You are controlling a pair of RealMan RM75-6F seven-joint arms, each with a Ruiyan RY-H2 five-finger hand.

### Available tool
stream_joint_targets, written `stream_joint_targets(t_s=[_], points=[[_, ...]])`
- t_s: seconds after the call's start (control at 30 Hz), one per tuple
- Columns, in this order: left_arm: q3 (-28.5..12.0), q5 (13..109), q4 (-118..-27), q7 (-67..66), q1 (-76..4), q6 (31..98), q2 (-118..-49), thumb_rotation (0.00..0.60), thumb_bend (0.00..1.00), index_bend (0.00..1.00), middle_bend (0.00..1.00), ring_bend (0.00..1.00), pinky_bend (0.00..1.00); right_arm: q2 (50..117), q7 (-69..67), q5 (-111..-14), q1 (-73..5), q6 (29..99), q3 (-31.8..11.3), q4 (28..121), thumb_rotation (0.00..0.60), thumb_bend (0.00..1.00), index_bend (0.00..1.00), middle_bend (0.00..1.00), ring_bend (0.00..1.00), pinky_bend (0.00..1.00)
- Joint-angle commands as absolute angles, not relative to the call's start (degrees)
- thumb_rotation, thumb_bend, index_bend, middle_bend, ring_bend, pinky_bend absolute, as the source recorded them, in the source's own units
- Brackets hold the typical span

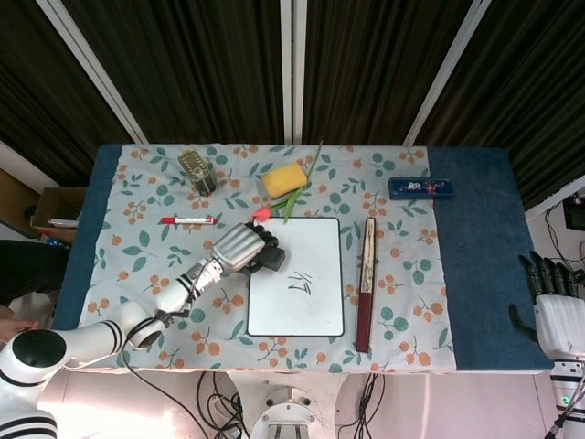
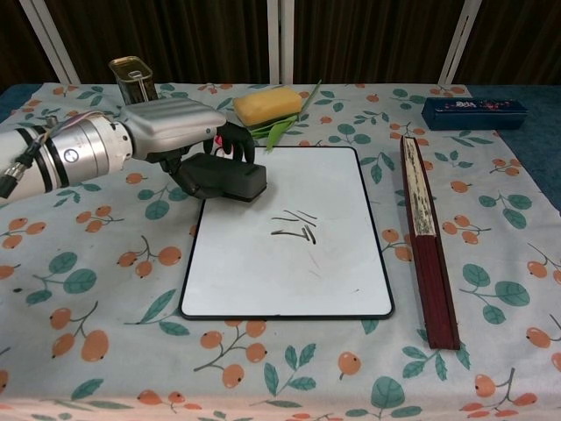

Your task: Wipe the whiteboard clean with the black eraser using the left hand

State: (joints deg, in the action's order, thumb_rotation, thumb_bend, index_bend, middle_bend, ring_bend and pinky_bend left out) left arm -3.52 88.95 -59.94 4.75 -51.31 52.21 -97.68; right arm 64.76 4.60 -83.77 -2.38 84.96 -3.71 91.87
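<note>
Chest view: left robot hand (image 2: 180,132) grasps the eraser (image 2: 225,178) at the whiteboard's (image 2: 289,263) upper-left corner. Marks (image 2: 294,226) sit mid-board, unwiped; next, a judged sweep right and down. Right robot hand (image 1: 555,306) rests released, well apart.

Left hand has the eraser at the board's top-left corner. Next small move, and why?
Probably slide the left hand and black eraser toward the black marks mid-board. The eraser sits over the whiteboard's upper left corner, clear of the marks, which are unwiped.
</note>
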Motion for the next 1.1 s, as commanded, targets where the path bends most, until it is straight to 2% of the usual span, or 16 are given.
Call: stream_joint_targets(t_s=[0.03, 0.4, 0.63, 0.77, 1.1], points=[[-3.55, 88.95, -59.53, 4.91, -50.99, 53.14, -98.04, 0.600, 0.31, 0.49, 0.45, 0.35, 0.45, 64.78, 4.54, -83.70, -2.43, 84.87, -3.73, 91.78, 0.600, 0.31, 0.00, 0.00, 0.00, 0.00], [-3.35, 91.45, -59.38, 7.14, -49.06, 61.19, -99.31, 0.600, 0.34, 0.61, 0.56, 0.45, 0.56, 64.74, 3.87, -83.58, -2.56, 84.73, -3.91, 91.45, 0.600, 0.31, 0.00, 0.00, 0.00, 0.00], [0.33, 96.35, -63.97, 4.47, -45.90, 68.48, -99.61, 0.600, 0.38, 0.64, 0.59, 0.48, 0.58, 64.83, 3.12, -83.29, -2.73, 84.54, -4.18, 90.83, 0.600, 0.31, 0.00, 0.00, 0.00, 0.00], [2.60, 97.88, -67.14, 2.32, -44.63, 68.96, -99.65, 0.600, 0.45, 0.66, 0.61, 0.50, 0.59, 64.92, 2.82, -82.95, -2.82, 84.17, -4.23, 90.47, 0.600, 0.31, 0.00, 0.00, 0.00, 0.00], [4.61, 100.22, -68.74, -1.98, -43.90, 68.09, -100.49, 0.600, 0.49, 0.68, 0.63, 0.52, 0.61, 65.06, 2.21, -82.73, -2.80, 84.23, -4.38, 89.92, 0.600, 0.31, 0.00, 0.00, 0.00, 0.00]])
